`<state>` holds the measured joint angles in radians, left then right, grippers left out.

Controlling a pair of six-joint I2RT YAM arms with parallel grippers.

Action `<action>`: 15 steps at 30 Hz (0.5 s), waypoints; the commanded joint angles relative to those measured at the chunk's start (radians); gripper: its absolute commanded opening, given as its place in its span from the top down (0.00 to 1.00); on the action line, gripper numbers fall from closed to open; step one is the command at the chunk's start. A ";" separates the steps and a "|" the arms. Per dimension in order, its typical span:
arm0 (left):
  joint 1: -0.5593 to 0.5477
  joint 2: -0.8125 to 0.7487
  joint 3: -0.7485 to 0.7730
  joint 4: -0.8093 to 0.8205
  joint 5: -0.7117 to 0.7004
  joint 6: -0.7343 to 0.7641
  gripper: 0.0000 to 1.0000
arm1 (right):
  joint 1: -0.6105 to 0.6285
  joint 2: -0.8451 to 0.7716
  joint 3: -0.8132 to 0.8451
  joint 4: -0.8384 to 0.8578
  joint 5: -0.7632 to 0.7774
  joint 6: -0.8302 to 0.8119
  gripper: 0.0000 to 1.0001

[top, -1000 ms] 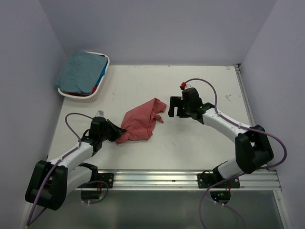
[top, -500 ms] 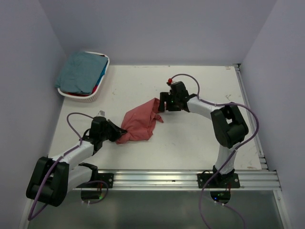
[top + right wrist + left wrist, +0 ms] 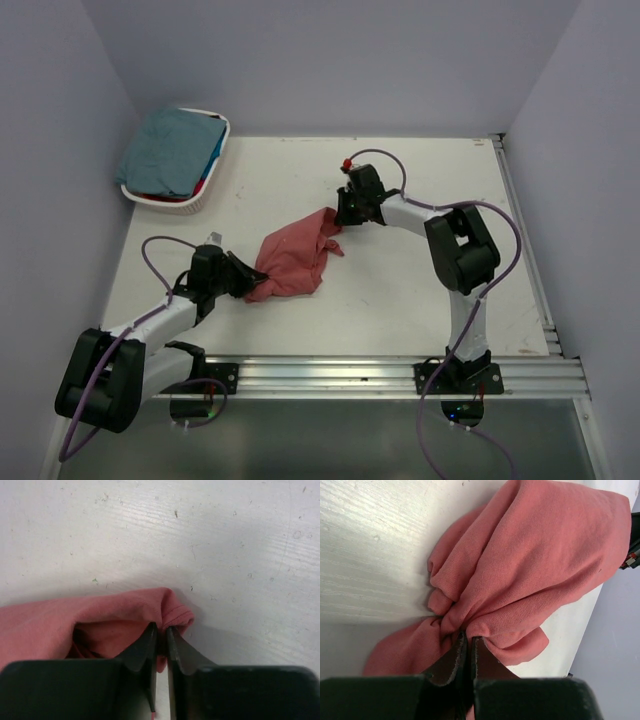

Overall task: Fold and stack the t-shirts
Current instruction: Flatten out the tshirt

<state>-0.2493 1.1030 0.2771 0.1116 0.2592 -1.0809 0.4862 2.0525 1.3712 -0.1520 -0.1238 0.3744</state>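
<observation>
A crumpled brick-red t-shirt [image 3: 295,256] lies on the white table [image 3: 400,290], near its middle. My left gripper [image 3: 250,277] is shut on the shirt's near-left edge; in the left wrist view the cloth [image 3: 530,575] bunches out from between the closed fingers. My right gripper [image 3: 338,212] is shut on the shirt's far-right corner; the right wrist view shows a stitched hem [image 3: 172,612] pinched between the fingertips. A teal t-shirt [image 3: 170,150] lies on top of the white basket [image 3: 195,204] at the back left, with bits of blue and red cloth under it.
Purple walls close the table on the left, back and right. A metal rail [image 3: 400,375] runs along the near edge between the arm bases. The right arm's elbow [image 3: 460,245] stands over the table's right half.
The right gripper moved left to the shirt's far-right corner and shut on it. The left gripper kept its grip and stayed put.
</observation>
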 commanded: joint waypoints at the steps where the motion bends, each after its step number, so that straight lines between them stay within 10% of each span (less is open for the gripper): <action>1: 0.002 -0.002 -0.019 0.019 0.022 0.026 1.00 | 0.003 -0.005 0.031 0.023 0.015 -0.002 0.93; 9: 0.002 -0.017 -0.006 -0.006 0.017 0.074 1.00 | 0.003 -0.188 -0.098 0.034 0.073 -0.038 1.00; 15: 0.001 -0.121 0.128 -0.108 -0.104 0.226 0.26 | 0.003 -0.463 -0.210 -0.018 0.121 -0.086 1.00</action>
<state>-0.2497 1.0473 0.3122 0.0513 0.2375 -0.9829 0.4900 1.7405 1.1763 -0.1730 -0.0532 0.3370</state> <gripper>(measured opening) 0.566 0.038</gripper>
